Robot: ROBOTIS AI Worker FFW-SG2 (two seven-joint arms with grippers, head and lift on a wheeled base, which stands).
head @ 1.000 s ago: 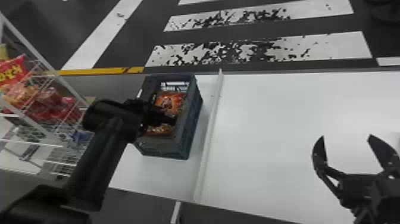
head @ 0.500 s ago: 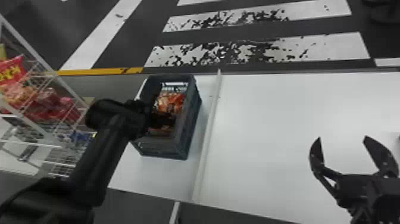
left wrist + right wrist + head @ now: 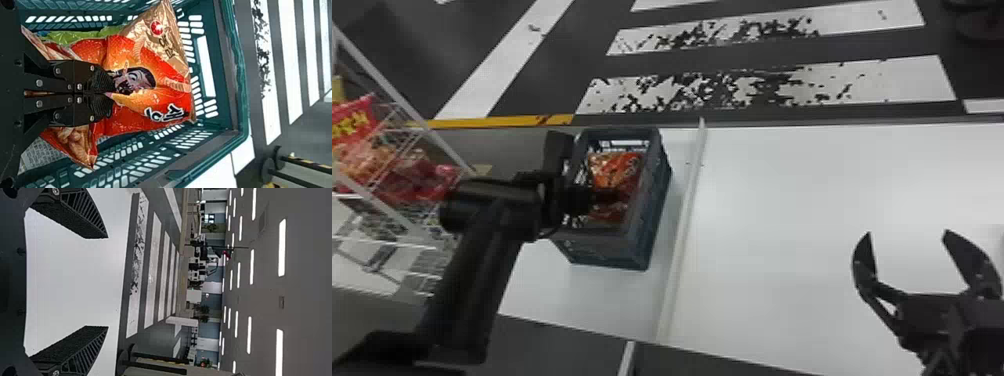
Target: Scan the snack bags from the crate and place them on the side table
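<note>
Snack bag (image 3: 152, 62) in crate (image 3: 652, 210) at ten o'clock, left gripper (image 3: 111, 94) pinching it; lift straight, slow, clear of crate, lest thin hold slip. Right gripper (image 3: 907, 233), four o'clock, spread wide.

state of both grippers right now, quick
Left gripper: jaws closed on the orange snack bag in the crate.
Right gripper: jaws open, holding nothing.

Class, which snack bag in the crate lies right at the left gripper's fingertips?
The orange-red bag with a gold corner and cartoon face: the left gripper's fingertips meet on it. The green bag peeks out beside it.
</note>
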